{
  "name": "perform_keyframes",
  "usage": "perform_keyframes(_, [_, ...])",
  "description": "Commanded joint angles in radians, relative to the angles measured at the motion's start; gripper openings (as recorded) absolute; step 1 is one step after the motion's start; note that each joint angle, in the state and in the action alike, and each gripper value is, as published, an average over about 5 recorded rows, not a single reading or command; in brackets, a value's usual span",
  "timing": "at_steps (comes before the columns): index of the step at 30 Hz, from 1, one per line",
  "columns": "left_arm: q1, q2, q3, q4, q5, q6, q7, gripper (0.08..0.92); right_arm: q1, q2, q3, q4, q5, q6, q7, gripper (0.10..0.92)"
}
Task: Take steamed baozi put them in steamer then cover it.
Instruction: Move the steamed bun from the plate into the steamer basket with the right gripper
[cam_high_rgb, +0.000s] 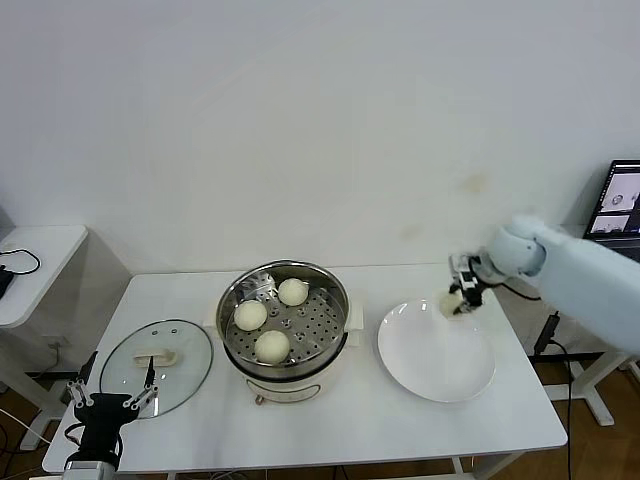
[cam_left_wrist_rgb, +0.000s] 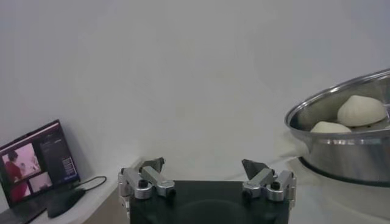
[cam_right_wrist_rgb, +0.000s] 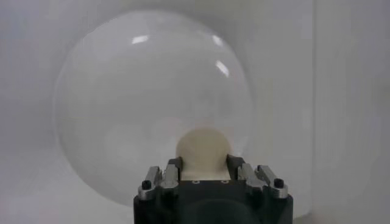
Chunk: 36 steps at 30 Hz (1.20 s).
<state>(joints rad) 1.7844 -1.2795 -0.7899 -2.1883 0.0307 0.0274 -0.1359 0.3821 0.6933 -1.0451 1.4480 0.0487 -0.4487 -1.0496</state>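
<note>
Gripping the fourth baozi (cam_high_rgb: 451, 303), the right gripper (cam_high_rgb: 461, 294) has its jaws closed against the bun's two sides, above the far edge of the white plate (cam_high_rgb: 436, 365). In the right wrist view the same bun (cam_right_wrist_rgb: 203, 152) sits squarely between the right gripper's (cam_right_wrist_rgb: 204, 169) fingers (cam_right_wrist_rgb: 172, 170), with the plate's round face (cam_right_wrist_rgb: 140, 103) spread out beyond and below the jaws. Whether the bun is touching the plate or is clear of it cannot be told.

To the left of these jaws, beside the plate, stands the steamer (cam_high_rgb: 284, 352). Three baozi lie on its perforated tray: one toward the back (cam_high_rgb: 292, 291), one on the left (cam_high_rgb: 250, 315) and one at the front (cam_high_rgb: 272, 346), each apart from the others.

Further left, the cover (cam_high_rgb: 156, 364) lies flat on the table (cam_high_rgb: 400, 425), its cream handle (cam_high_rgb: 155, 355) uppermost. The left gripper (cam_high_rgb: 110, 392) is parked at the near left corner of the table, with the cover's near edge just ahead of its jaws. Those jaws stand wide apart and hold nothing, as the left wrist view confirms (cam_left_wrist_rgb: 206, 170); in that view the steamer's steel rim (cam_left_wrist_rgb: 341, 143) lies off to one side of the jaws, with two of its buns showing over the rim.
</note>
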Motion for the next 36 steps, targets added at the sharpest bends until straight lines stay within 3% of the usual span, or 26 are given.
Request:
perform_keyframes(1, [-0.002, 0.0, -0.002, 0.002, -0.002, 0.0, 0.001, 0.823, 0.359, 0.176, -0.224, 0.09, 0.266, -0.083, 0.03, 0.49])
perform_keyframes(16, [-0.005, -0.002, -0.01, -0.001, -0.01, -0.001, 0.001, 0.823, 0.321, 0.482, -0.265, 0.062, 0.592, -0.267, 0.211, 0.492])
perform_keyframes(36, [-0.009, -0.005, -0.031, 0.013, -0.023, -0.005, 0.001, 0.823, 0.12, 0.576, -0.264, -0.082, 0.494, -0.28, 0.281, 0.508])
